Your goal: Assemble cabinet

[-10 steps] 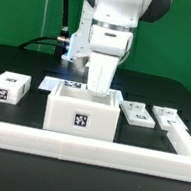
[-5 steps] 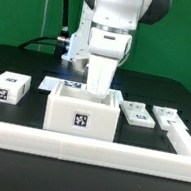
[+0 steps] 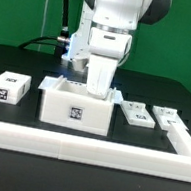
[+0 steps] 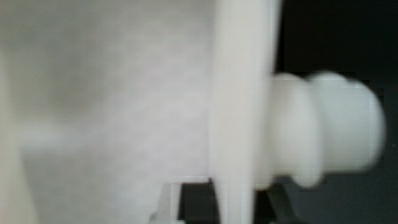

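The cabinet's large white box [image 3: 76,112] stands open-topped in the middle of the table, with a tag on its front face. My gripper [image 3: 98,87] reaches down into it and is shut on its far wall. In the wrist view the thin wall edge [image 4: 240,110] runs between my dark fingers [image 4: 196,205], and a round white knob [image 4: 329,130] sticks out of the wall's outer side. A small tagged block [image 3: 8,88] lies at the exterior view's left. Two small tagged panels [image 3: 136,113] [image 3: 168,117] lie at its right.
A long white rail [image 3: 85,144] edges the table in front of the box and turns back along the exterior view's right [image 3: 184,142]. The marker board [image 3: 55,81] lies behind the box, mostly hidden. A black stand with cables [image 3: 63,17] rises at the back.
The box has shifted toward the exterior view's left with my gripper on its far wall; its left front corner now sits further left. The block and panels have not moved.
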Motion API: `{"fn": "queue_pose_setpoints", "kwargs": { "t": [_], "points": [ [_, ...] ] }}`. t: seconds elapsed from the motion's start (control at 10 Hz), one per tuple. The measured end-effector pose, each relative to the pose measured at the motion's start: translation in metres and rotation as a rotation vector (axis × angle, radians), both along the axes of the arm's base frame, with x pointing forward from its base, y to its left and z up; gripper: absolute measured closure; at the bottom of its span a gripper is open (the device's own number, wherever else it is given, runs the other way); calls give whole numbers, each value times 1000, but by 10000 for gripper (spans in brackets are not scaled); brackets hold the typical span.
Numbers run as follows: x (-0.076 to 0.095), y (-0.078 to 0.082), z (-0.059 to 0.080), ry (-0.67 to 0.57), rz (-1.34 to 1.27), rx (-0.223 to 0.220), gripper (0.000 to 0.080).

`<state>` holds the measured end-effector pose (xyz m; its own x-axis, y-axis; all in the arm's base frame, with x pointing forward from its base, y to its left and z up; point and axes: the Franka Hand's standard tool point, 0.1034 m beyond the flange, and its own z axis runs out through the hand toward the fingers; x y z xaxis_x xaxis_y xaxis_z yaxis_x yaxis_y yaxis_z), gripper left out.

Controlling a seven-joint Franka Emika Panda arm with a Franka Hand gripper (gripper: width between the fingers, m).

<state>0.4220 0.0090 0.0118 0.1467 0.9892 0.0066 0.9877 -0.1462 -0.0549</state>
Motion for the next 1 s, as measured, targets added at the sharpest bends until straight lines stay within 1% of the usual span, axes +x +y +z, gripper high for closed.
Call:
{"fn": "queue_pose_setpoints", "kwargs": {
  "t": [0.1,0.7,0.8,0.9,1.0],
  "points": [
    [0,0,0,0,0,0,760],
    [0,-1,0,1,12,0,760],
    [5,-5,3,1,29,0,760],
    [15,-6,5,3,36,-2,761],
    [26,-1,4,-3,48,-2,761]
  ]
}}
